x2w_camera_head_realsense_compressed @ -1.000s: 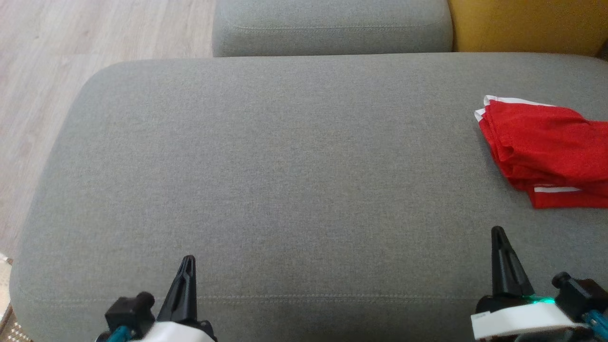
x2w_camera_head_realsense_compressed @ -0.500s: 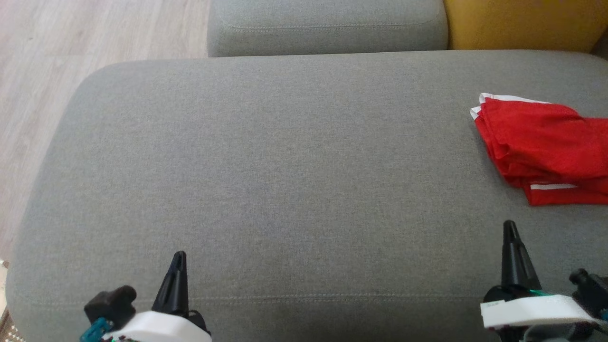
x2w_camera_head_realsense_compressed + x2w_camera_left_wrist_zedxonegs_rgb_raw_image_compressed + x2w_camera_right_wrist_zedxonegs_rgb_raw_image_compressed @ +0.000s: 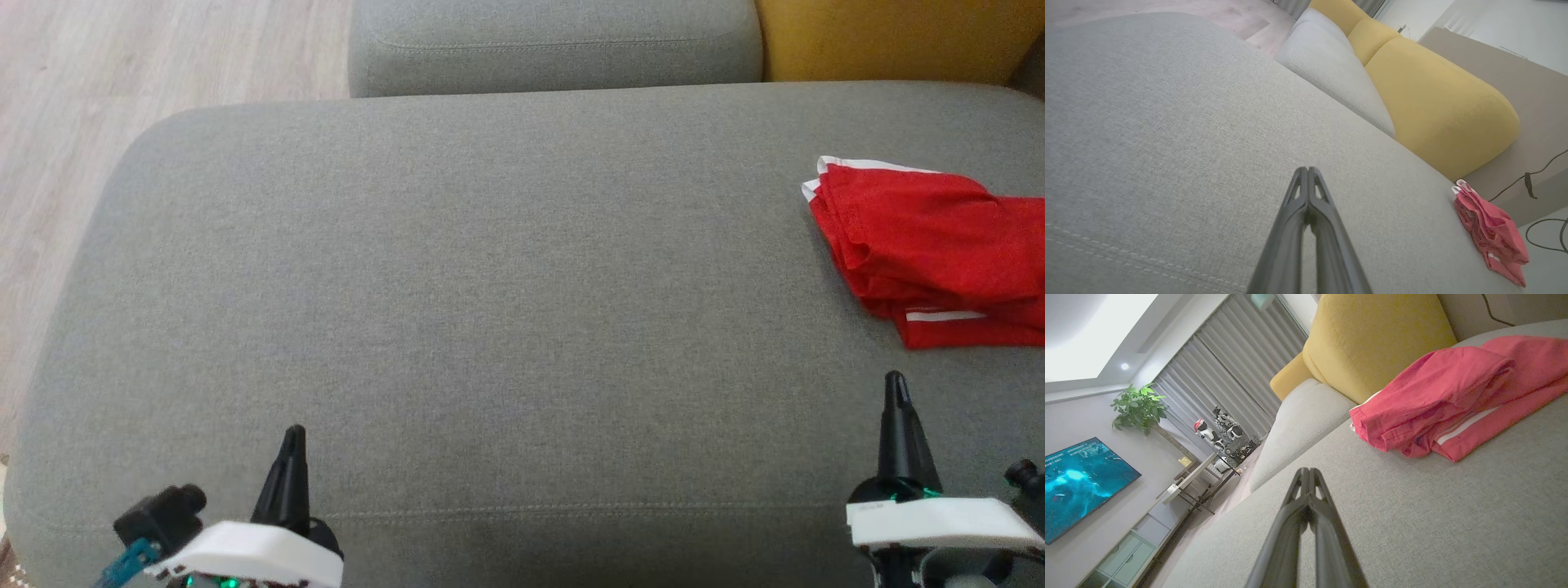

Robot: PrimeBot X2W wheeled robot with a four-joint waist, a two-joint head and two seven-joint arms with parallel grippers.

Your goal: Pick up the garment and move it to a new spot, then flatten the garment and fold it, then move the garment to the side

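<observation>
Garment (image 3: 931, 245): red with white stripe trim, folded in a loose bundle. Lies on the grey seat cushion at the right edge of the head frame, partly cut off by that edge.
Seat cushion (image 3: 490, 286): big, grey woven fabric, stitched seam along its lower edge, middle of the head frame.
Left gripper (image 3: 292, 431): lower left of the head frame, jaws pressed together, holding nothing, over the cushion's near seam, well apart from the red bundle.
Right gripper (image 3: 896, 378): lower right of the head frame, jaws pressed together, empty, near the red bundle and below it in frame, not touching.
Back cushions: second grey cushion (image 3: 555, 41) top centre, yellow cushion (image 3: 890, 37) top right.
Floor (image 3: 122, 82): pale wood planks, upper left.
Right wrist frame: TV (image 3: 1077, 486) lit blue at lower left, potted plant (image 3: 1139, 406), grey curtains (image 3: 1229, 375).
Left wrist frame: dark cable (image 3: 1531, 179) at the right, beyond the cushion.
</observation>
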